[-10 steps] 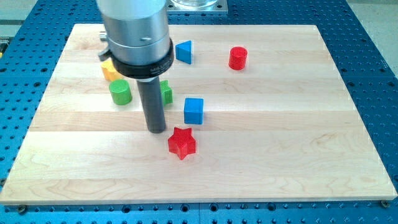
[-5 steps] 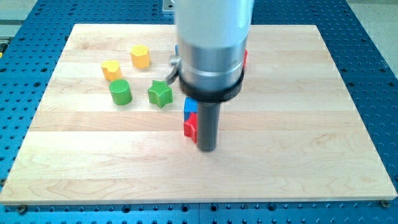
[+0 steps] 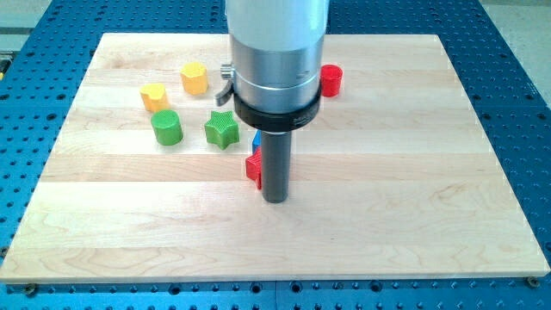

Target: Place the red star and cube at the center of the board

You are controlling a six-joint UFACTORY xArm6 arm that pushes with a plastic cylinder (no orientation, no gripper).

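My tip rests on the wooden board near its middle. The red star is mostly hidden behind the rod; only its left edge shows, touching the rod's left side just above the tip. A sliver of the blue cube shows right above the star, also mostly hidden by the rod and arm body. The two blocks sit close together, one above the other.
A red cylinder peeks out at the arm's right near the top. At upper left are a green star, a green cylinder and two yellow blocks.
The rod swept from the star's left round to its right, then edged back left. The red star moved up from below the blue cube to just beneath it.
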